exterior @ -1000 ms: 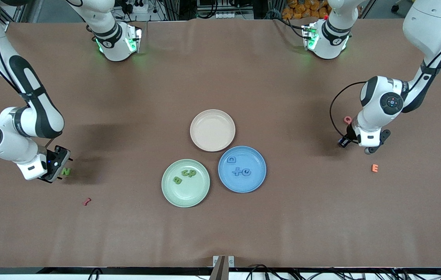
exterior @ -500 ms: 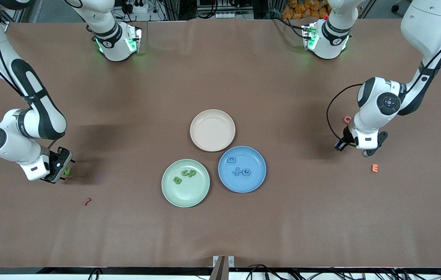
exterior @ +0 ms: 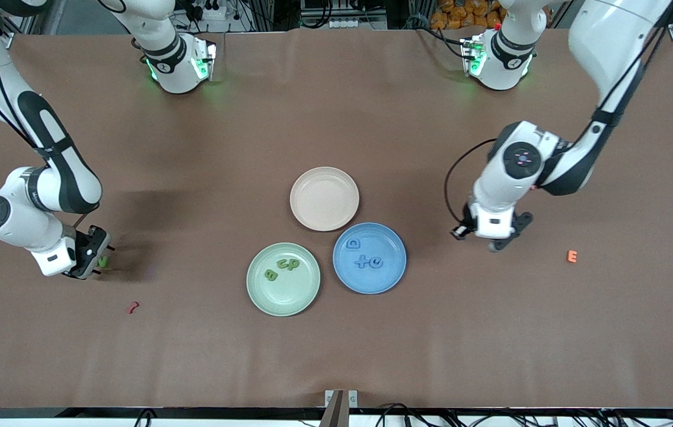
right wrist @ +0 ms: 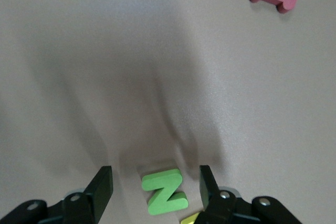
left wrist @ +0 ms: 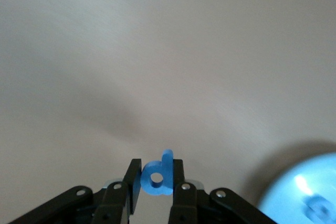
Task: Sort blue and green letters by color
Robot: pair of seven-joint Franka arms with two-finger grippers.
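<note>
blue letter (left wrist: 157,179): flat, chunky | pinched in left gripper (left wrist: 157,192) | right gripper (right wrist: 156,184) straddles green N (right wrist: 165,192)

The brown table (exterior: 194,356) carries three plates at its middle: cream (exterior: 324,198) at twelve o'clock, green (exterior: 283,279) at seven, blue (exterior: 369,258) at four.

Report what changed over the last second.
The left gripper, shut on a small blue letter, carried it toward the blue plate. The right gripper narrowed around the green N. Plates and their letters stayed put.
</note>
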